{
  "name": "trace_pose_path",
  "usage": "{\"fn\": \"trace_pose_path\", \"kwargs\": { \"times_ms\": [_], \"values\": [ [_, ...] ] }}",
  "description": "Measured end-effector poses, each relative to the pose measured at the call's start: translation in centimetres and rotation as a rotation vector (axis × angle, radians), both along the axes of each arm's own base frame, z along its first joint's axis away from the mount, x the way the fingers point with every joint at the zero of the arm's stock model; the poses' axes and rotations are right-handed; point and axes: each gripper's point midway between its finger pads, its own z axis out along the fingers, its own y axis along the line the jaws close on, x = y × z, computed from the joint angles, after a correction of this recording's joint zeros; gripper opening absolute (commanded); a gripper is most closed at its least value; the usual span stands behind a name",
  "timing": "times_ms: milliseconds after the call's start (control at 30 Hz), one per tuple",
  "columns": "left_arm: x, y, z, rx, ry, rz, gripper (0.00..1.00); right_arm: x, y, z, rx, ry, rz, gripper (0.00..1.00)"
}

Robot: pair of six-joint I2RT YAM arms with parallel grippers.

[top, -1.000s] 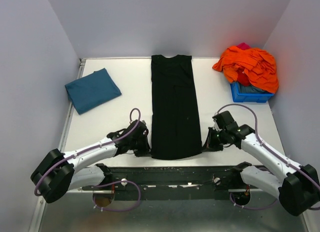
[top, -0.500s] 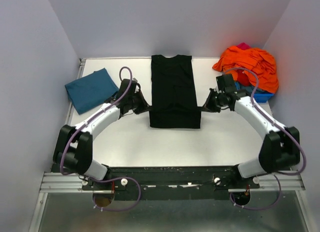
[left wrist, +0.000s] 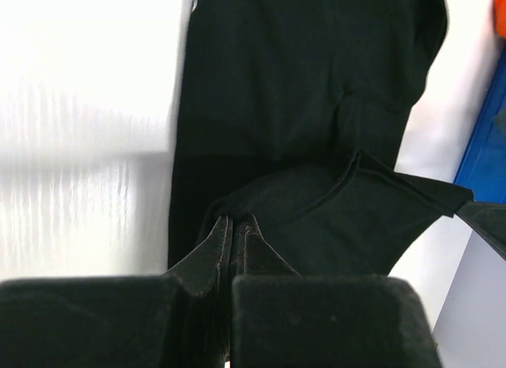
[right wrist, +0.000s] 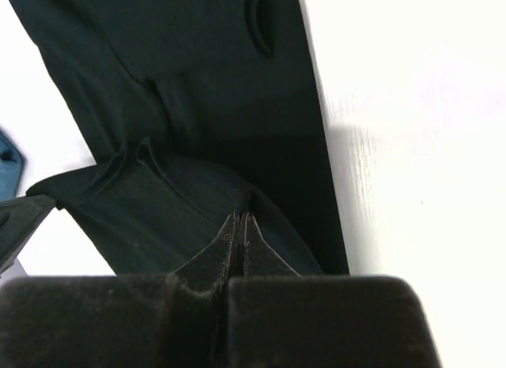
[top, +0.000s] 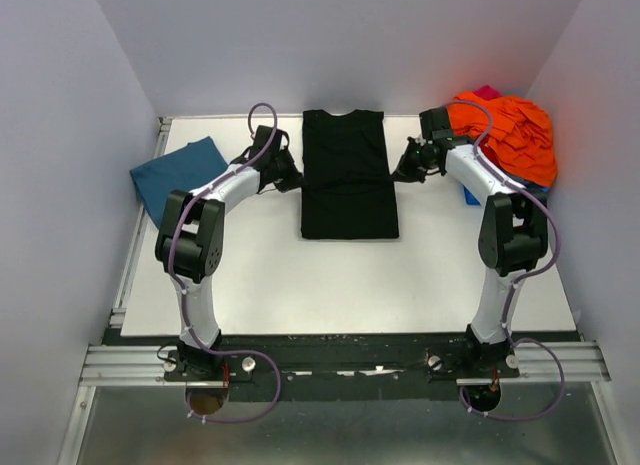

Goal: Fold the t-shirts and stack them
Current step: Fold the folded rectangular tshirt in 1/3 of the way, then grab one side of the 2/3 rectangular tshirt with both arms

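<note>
**Two pinches on one limp hem**

The black shirt (top: 348, 180) lies on the desk (top: 330, 285) midway along the far edge, collar toward that edge, narrowed to a long strip. Its near end is doubled back over the rest. The hem is raised between the two sets of jaws, one at each side of the strip.

Both wrist views agree. The left jaws are clenched flat on a thin tuck of black cloth at the left hem corner, and the right jaws on the right one. The fabric swags between them.

Judging by that sag, the cloth is light, soft and wholly without stiffness. It will follow whatever holds it and droop everywhere else. The plies probably slide over one another, so a pinch that takes only the top layer could let the strip come apart. The best hold looks like the present one: the outer hem corners, through every ply, with both sides level and taut enough for the edge to land straight by the collar. Nothing here is fragile, so the risk is a crooked or bunched fold rather than damage.

The teal shirt (top: 162, 180) lies folded by the left edge toward the far-left corner, partly behind the left arm (top: 225, 190) and apart from the black one. An orange heap (top: 510, 125) fills the far-right corner beside the right arm (top: 470, 175).
</note>
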Motion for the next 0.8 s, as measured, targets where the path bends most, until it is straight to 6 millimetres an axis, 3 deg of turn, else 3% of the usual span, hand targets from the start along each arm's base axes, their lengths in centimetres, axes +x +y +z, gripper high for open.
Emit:
{"fn": "trace_pose_path", "kwargs": {
  "times_ms": [300, 333, 367, 400, 433, 500, 700, 800],
  "values": [
    [4.5, -0.6, 3.5, 0.013, -0.104, -0.005, 0.0, 4.0, -0.9, 0.5, 0.014, -0.041, -0.029, 0.02],
    [4.8, -0.7, 3.6, 0.013, -0.109, -0.004, 0.07, 4.5, -0.9, 0.4, 0.02, -0.045, -0.03, 0.08],
    [5.4, -0.7, 3.6, 0.011, -0.113, -0.001, 0.26, 4.9, -0.9, 0.4, 0.025, -0.047, -0.029, 0.19],
    [5.9, -0.7, 3.5, 0.011, -0.116, 0.001, 0.56, 5.4, -0.9, 0.3, 0.029, -0.049, -0.03, 0.46],
    [6.3, -0.7, 3.3, 0.009, -0.118, 0.003, 0.69, 5.9, -1.0, 0.1, 0.034, -0.052, -0.034, 0.65],
    [7.1, -0.5, 2.6, 0.002, -0.118, 0.012, 0.84, 6.9, -1.2, -0.2, 0.052, -0.056, -0.04, 0.72],
    [6.8, 1.0, 0.3, 0.037, -0.092, 0.023, 0.82, 6.3, -2.2, -1.3, 0.072, -0.052, -0.032, 0.7],
    [5.3, 1.6, -0.1, 0.054, -0.077, 0.024, 0.76, 2.3, -2.5, -2.5, 0.08, -0.007, -0.026, 0.65]
  ]
}}
